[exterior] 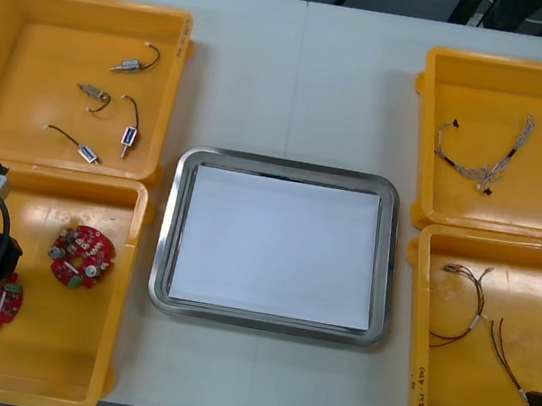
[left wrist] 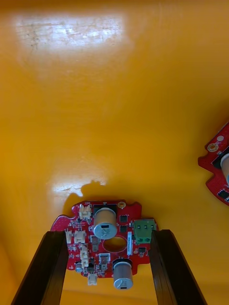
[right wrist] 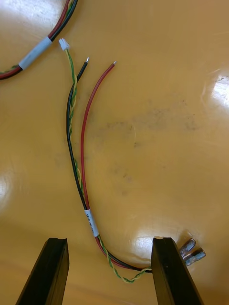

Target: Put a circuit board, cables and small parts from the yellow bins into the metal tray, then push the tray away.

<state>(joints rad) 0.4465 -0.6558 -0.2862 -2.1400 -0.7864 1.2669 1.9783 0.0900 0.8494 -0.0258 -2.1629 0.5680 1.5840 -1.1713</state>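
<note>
Metal tray, white inside, sits between four yellow bins, with bare table beyond its far rim. In the left wrist view the left gripper stands spread astride a circuit board lying in its bin. In the right wrist view the right gripper, also spread, straddles a red and yellow cable.

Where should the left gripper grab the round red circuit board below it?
By the outer rim, two opposite edges, coming straight down. The round red circuit board lies flat on the yellow bin floor, between the open fingers of the left gripper. Grey cylinders and a green block stand up from its face, so the edges likely give the cleaner hold.
</note>
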